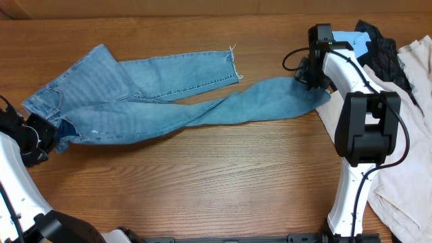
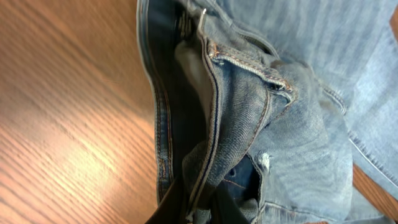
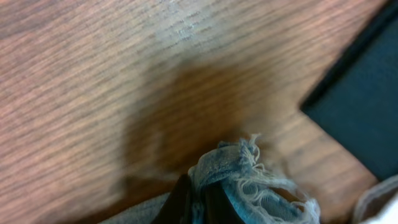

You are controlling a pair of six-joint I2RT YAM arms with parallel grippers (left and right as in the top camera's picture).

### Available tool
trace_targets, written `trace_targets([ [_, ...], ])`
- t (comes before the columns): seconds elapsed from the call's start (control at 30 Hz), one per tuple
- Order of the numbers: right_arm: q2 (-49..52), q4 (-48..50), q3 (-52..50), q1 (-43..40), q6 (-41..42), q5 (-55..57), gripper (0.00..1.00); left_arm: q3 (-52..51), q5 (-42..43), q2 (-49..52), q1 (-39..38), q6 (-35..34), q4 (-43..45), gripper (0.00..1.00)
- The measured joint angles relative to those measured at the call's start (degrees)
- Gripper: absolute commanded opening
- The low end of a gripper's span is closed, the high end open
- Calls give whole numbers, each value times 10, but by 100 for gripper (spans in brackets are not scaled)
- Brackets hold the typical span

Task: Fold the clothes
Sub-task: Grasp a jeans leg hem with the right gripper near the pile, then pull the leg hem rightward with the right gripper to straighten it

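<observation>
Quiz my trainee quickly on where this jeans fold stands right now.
1. True or false: the right gripper is shut on a frayed hem of the jeans.
2. What does the left gripper grip? A) the waist end B) a leg hem C) nothing
3. Fill in: the large garment right of the jeans is ___ in colour.
Key: 1 true; 2 A; 3 beige.

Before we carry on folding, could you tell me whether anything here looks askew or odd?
The jeans lie askew: the two legs overlap partway along, then splay apart instead of lying parallel. The frayed hem looks raw-cut rather than torn.
</observation>
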Motion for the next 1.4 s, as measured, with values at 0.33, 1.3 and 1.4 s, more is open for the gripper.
trace_targets([
  [0.33, -5, -257, 286, -30, 1, 8, 8, 0, -32, 0, 20, 11, 76, 4],
  [1.3, -69, -416, 214, -105, -104, -19, 64, 0, 15, 0, 80, 14, -17, 5],
  [1.4, -69, -371, 164, -113, -108, -35, 62, 0, 14, 0, 80, 14, -17, 5],
])
